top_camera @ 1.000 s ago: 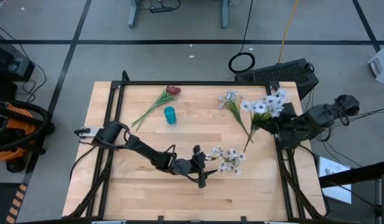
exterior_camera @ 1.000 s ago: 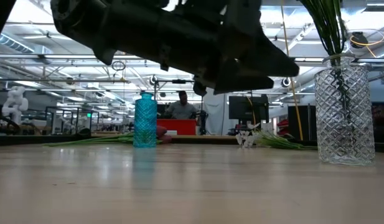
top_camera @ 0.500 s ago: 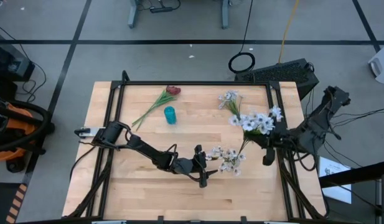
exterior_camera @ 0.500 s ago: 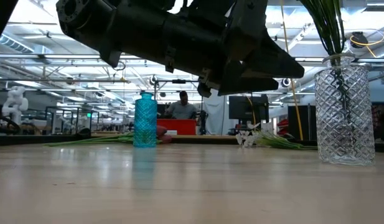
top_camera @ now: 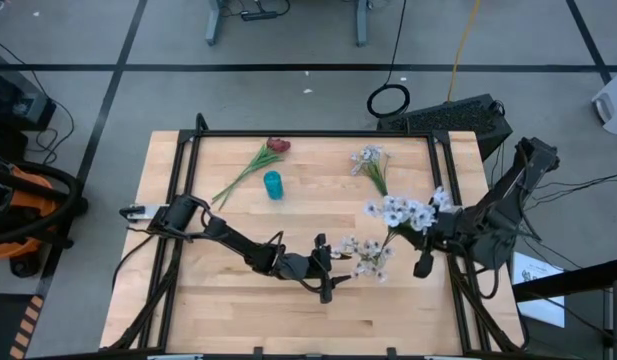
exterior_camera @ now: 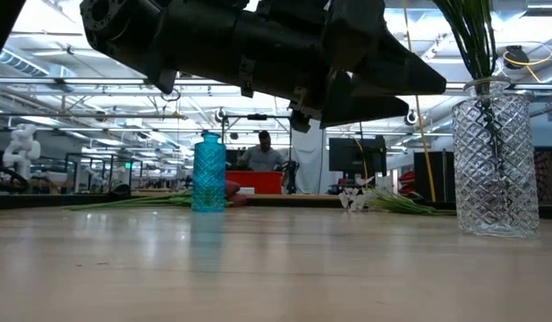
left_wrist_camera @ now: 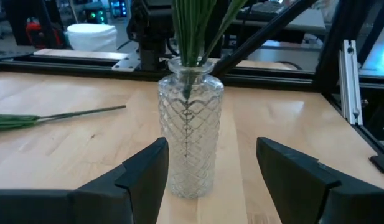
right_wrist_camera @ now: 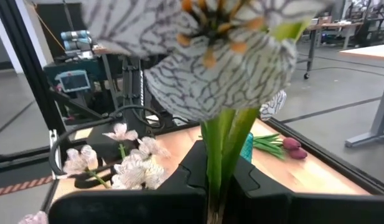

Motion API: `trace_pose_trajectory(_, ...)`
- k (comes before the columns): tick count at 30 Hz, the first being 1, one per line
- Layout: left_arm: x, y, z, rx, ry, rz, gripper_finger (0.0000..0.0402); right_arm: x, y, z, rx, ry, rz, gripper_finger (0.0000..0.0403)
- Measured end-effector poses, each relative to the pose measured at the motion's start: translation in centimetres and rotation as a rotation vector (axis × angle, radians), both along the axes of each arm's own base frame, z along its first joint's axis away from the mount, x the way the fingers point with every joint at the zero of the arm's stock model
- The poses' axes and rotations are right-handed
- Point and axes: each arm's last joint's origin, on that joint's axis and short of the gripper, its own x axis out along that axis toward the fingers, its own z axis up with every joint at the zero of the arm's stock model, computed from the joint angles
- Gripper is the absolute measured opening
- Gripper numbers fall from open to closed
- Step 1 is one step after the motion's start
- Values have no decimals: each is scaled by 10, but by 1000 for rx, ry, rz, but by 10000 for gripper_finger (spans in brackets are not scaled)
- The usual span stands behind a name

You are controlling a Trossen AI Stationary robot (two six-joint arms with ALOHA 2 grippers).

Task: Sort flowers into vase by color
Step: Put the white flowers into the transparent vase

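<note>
A clear glass vase (left_wrist_camera: pixel 190 143) with white blossoms (top_camera: pixel 363 258) in it stands mid-table. My left gripper (top_camera: pixel 333 268) is open, its fingertips just short of the vase. My right gripper (top_camera: pixel 420 228) is shut on a white flower spray (top_camera: pixel 403 211), held in the air right of the vase. A small blue vase (top_camera: pixel 274 184) stands farther back. A red-budded stem (top_camera: pixel 250 166) and another white spray (top_camera: pixel 370 164) lie flat on the table. My right gripper pinches the spray's green stems (right_wrist_camera: pixel 221 163) between its two fingers, just below the blossoms (right_wrist_camera: pixel 207 56). The fingers come level from the table's right side and lie across the stems. The spray is lifted clear, blossoms above the fingers and the stem end (top_camera: pixel 386 246) hanging below.
A black frame (top_camera: pixel 308 134) runs along the table's far edge and down both sides. The left arm (top_camera: pixel 228 240) slants across the near left part of the table. Bare wood lies at the table's near right. A person (exterior_camera: pixel 262 154) shows in the room behind.
My right gripper has carried the white spray from the table's right edge toward the near side and left, closer to the clear vase, sinking a little and turning as it went. The spray stays lifted clear.
</note>
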Motion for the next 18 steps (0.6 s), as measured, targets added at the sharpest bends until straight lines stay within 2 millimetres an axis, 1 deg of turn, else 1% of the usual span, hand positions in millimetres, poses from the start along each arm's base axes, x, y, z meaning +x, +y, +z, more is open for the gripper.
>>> trace_pose_trajectory(2,1,0,1,16,-3,-3,248,2,3,-3,-12,9,-2,2)
trace_pose_trajectory(7,10,-2,14,45,-31,-17,248,6,7,-8,-33,22,-26,2)
trace_pose_trajectory(14,26,-3,33,71,19,-11,248,7,8,-9,-35,24,-29,2)
trace_pose_trajectory(18,29,0,33,61,43,-2,248,7,8,-9,-39,24,-34,2)
